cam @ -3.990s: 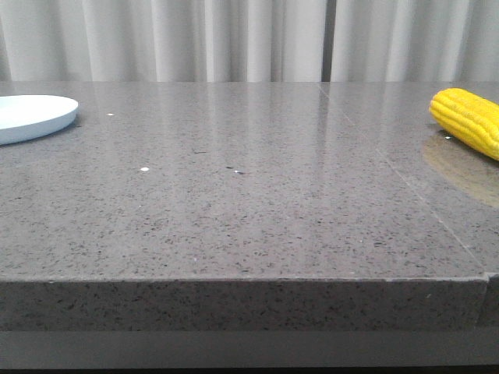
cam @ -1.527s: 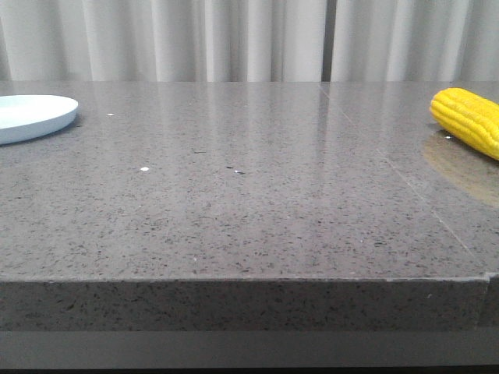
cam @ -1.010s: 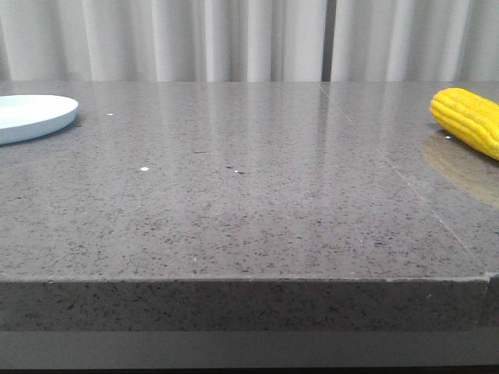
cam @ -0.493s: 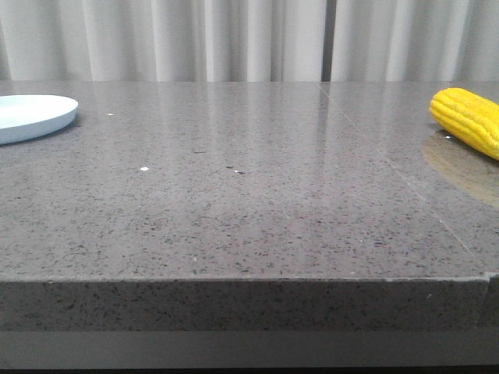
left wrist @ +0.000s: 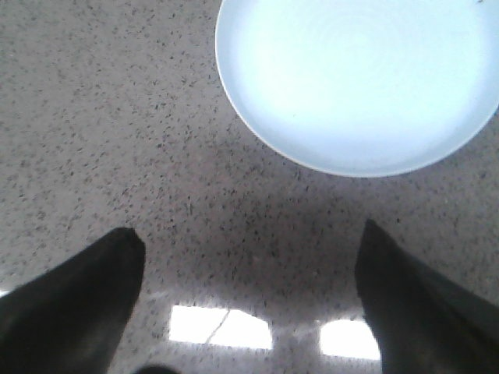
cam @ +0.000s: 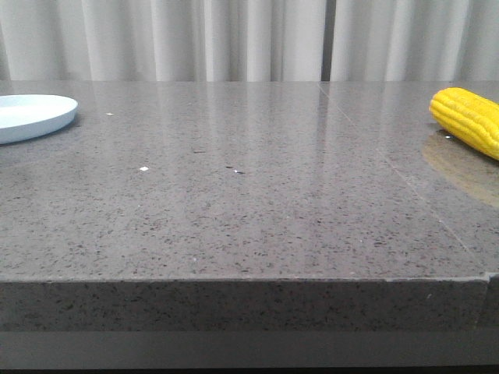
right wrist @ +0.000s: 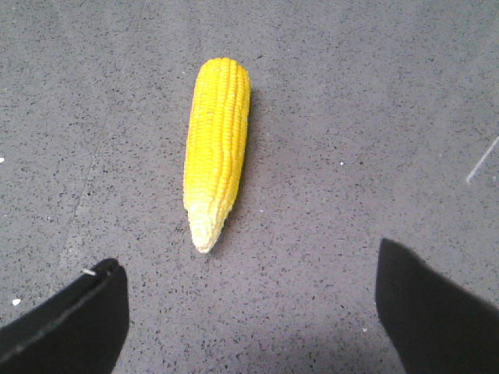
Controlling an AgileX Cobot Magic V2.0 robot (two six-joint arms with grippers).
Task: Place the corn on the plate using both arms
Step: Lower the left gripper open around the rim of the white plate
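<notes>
The yellow corn (cam: 470,119) lies on the grey stone table at the far right edge of the front view. The pale bluish-white plate (cam: 31,115) rests at the far left, partly cut off. Neither arm shows in the front view. In the right wrist view the corn (right wrist: 217,146) lies flat with its paler tip pointing toward my right gripper (right wrist: 248,269), which hangs open above the table, a little short of the tip. In the left wrist view the plate (left wrist: 360,78) is bare, and my left gripper (left wrist: 251,243) is open over the table just short of its rim.
The speckled grey table (cam: 249,195) has a front edge close to the camera and a seam line (cam: 413,187) running diagonally on the right. White curtains (cam: 234,39) hang behind. Two bright light reflections (left wrist: 221,326) show on the surface between the left fingers.
</notes>
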